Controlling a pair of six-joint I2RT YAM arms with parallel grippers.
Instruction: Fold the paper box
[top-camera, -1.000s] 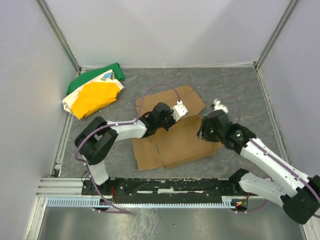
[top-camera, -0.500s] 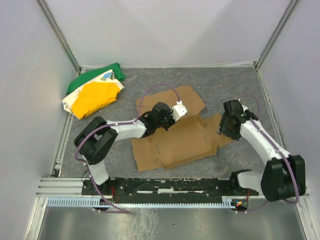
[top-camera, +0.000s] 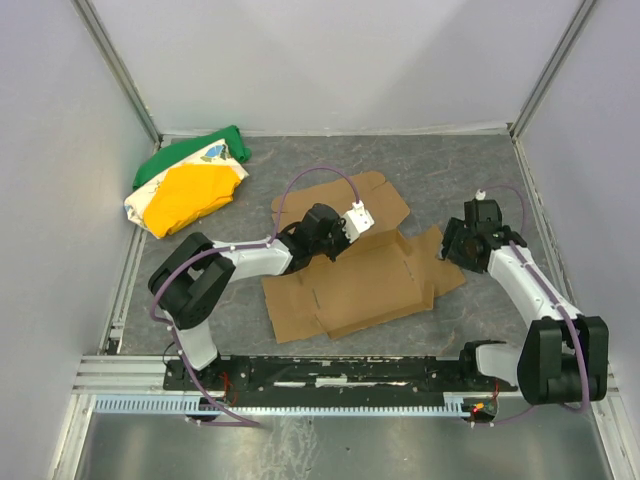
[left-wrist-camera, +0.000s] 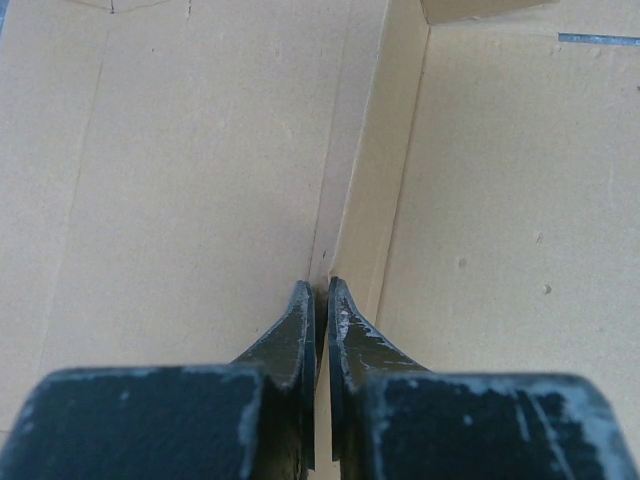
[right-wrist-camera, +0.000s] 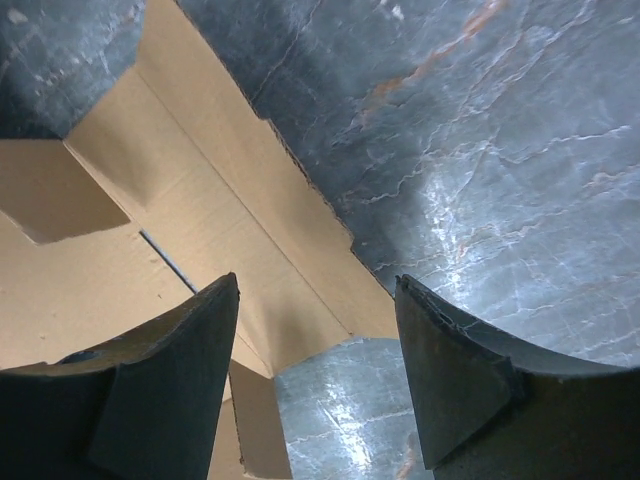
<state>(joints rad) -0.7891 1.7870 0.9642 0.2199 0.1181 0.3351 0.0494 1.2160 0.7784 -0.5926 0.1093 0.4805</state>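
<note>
The paper box, a plain brown die-cut cardboard sheet with flaps and slots, lies mostly flat in the middle of the top view. It rests on the grey marbled worktop, with one rounded flap reaching toward the upper centre and a notched edge at its right.

The left pincer sits over the upper middle part of the sheet. In the left wrist view the left pincer is closed, its two dark fingers pressed together with only a hairline between them and the edge of the box's cardboard wall pinched in it. The tips meet the cardboard right at a fold line, where a lighter strip runs up toward the top of that frame.

The right pincer is at the right edge of the sheet, centre right of the top view. In the right wrist view the right pincer stands wide open, the fingers apart at the lower left and lower right and holding nothing. Between them show a brown flap with a stepped edge and the glossy grey surface.

A bundle of green, yellow and white cloth lies at the upper left of the top view, well apart from the cardboard.
</note>
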